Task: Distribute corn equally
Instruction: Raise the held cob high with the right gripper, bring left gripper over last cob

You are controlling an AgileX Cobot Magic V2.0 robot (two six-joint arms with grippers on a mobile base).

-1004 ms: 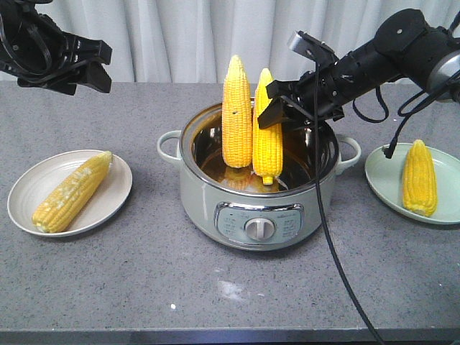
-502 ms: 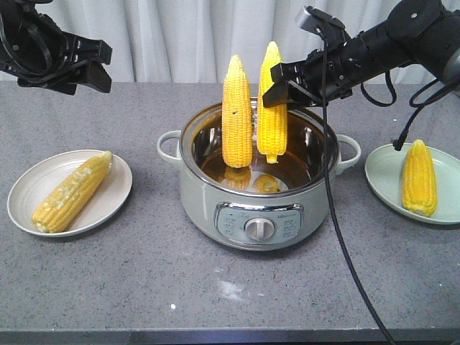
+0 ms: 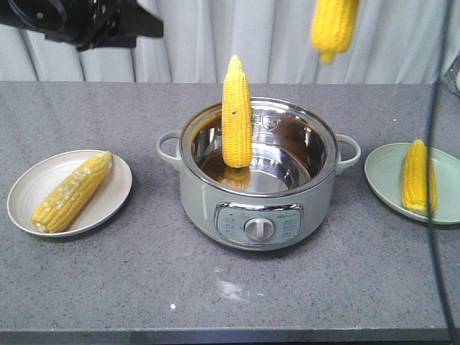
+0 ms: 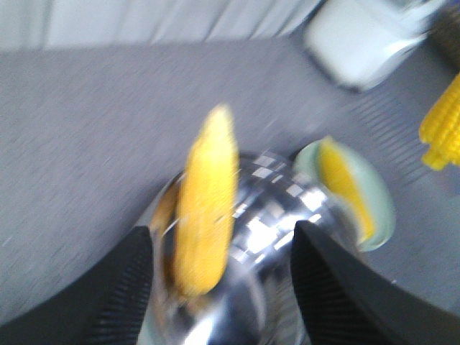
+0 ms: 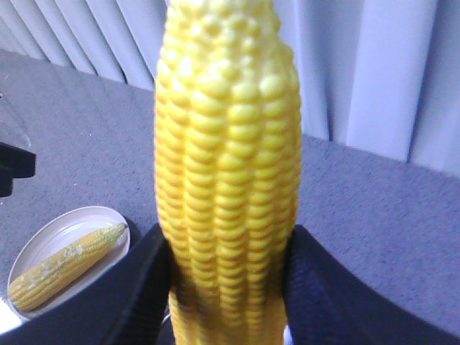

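One corn cob [image 3: 236,108] stands upright in the silver pot [image 3: 259,215]. A second cob [image 3: 334,25] hangs high above the pot's right side, and my right gripper [image 5: 226,287] is shut on it [image 5: 230,172]; the gripper itself is above the front view's top edge. Another cob [image 3: 72,190] lies on the left plate [image 3: 29,183], and one more [image 3: 419,176] lies on the right plate [image 3: 384,169]. My left gripper [image 4: 223,287] is open up and to the left of the pot, with the standing cob [image 4: 205,208] lower and to the right, untouched. The left arm [image 3: 86,21] is at the top left.
The pot has side handles [image 3: 169,146] and a front dial [image 3: 259,228]. A black cable [image 3: 431,215] hangs down at the right, in front of the right plate. A grey curtain [image 3: 194,43] runs behind the grey table [image 3: 215,295].
My right gripper has lifted its cob out of the pot, up to the top of the front view. The left arm has moved up and to the right, toward the pot.
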